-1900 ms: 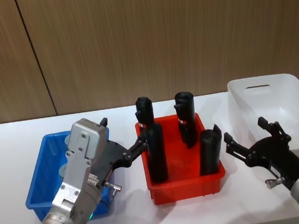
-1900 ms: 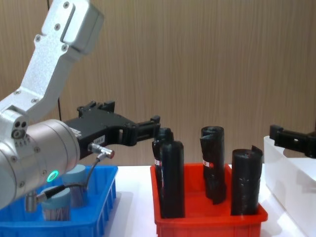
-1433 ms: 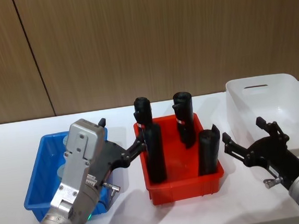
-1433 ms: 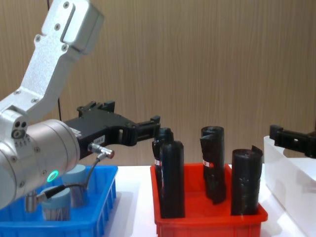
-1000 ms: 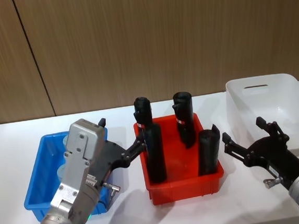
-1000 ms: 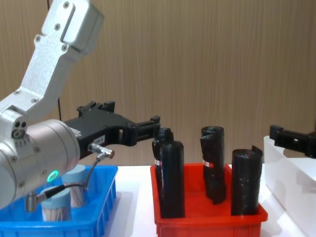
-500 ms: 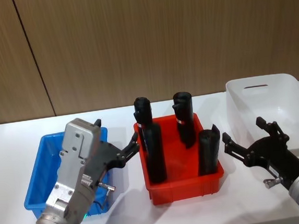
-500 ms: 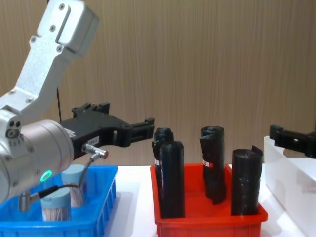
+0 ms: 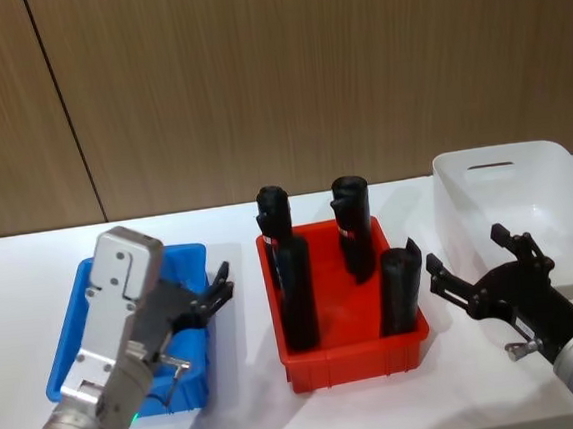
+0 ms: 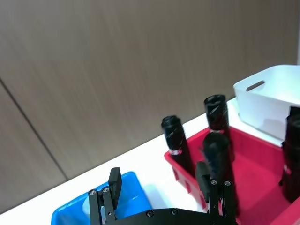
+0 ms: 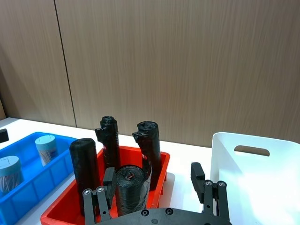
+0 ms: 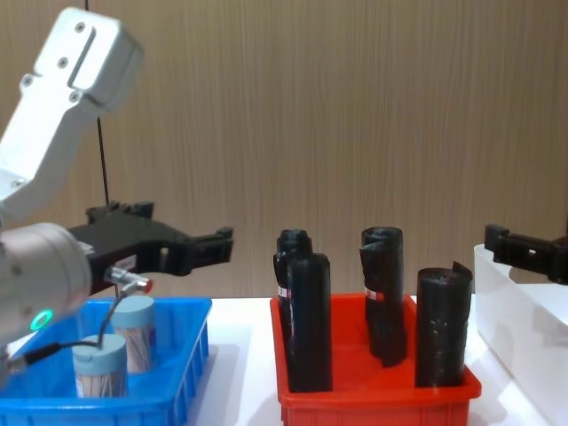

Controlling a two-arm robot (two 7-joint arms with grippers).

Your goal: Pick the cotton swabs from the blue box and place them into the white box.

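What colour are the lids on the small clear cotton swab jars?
Pale blue lids, clearest in chest view.

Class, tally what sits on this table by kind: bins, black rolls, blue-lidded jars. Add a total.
Plastic bins: 3 (ribbed blue bin, red bin, translucent white bin)
Tall black rolls: 4
Clear cylindrical jars with pale blue lids: 2
Total: 9

a white table (image 9: 10, 269) carries three bins, all standing flat on its top in a row from side to side. the blue box (image 9: 67, 344) is on the robot's left, a red bin (image 9: 355, 364) stands in the middle, and the white box (image 9: 523, 169) sits on the right, set a little farther back. none touches another; a strip of bare tabletop shows between each pair.
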